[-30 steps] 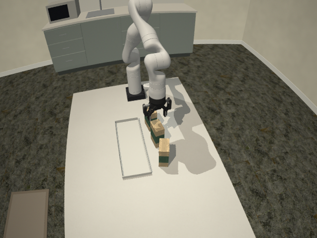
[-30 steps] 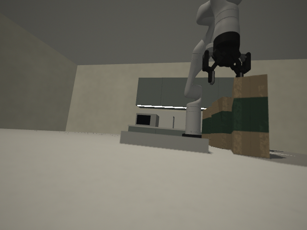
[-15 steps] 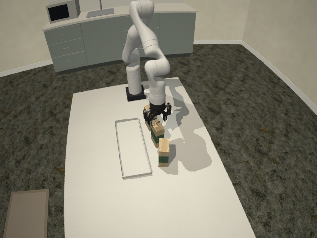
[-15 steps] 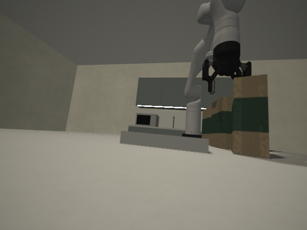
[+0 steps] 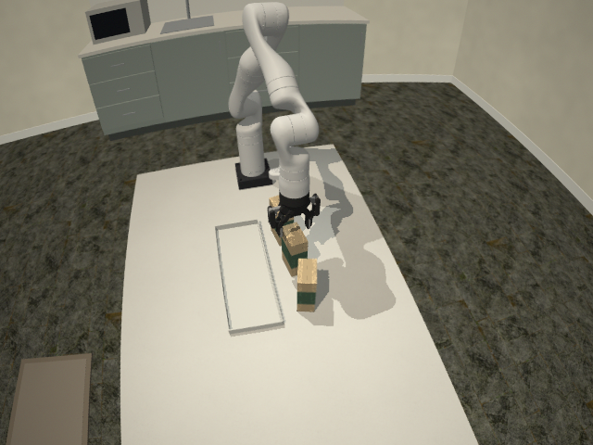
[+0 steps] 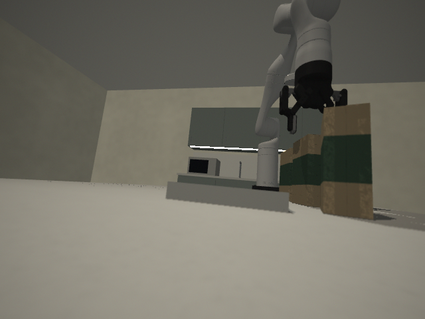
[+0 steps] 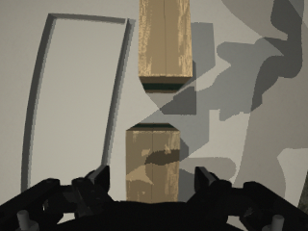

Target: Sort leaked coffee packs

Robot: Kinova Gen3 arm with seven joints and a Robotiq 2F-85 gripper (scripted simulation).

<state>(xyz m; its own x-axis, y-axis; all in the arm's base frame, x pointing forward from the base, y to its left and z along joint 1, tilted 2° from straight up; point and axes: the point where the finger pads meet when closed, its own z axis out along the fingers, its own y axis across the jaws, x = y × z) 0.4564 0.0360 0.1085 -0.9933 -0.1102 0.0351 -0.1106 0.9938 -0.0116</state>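
Three tan coffee packs with dark green bands stand in a row to the right of the tray. The near pack stands alone. The middle pack is right under my gripper. The gripper is open and empty. Its fingers stand on either side of the middle pack's line, just above its top. The far pack is mostly hidden behind the gripper. The tray is a shallow, empty, grey-rimmed rectangle.
The arm's base stands at the table's far edge, behind the row of packs. A counter with a microwave is at the back wall. A brown mat lies on the floor at the front left.
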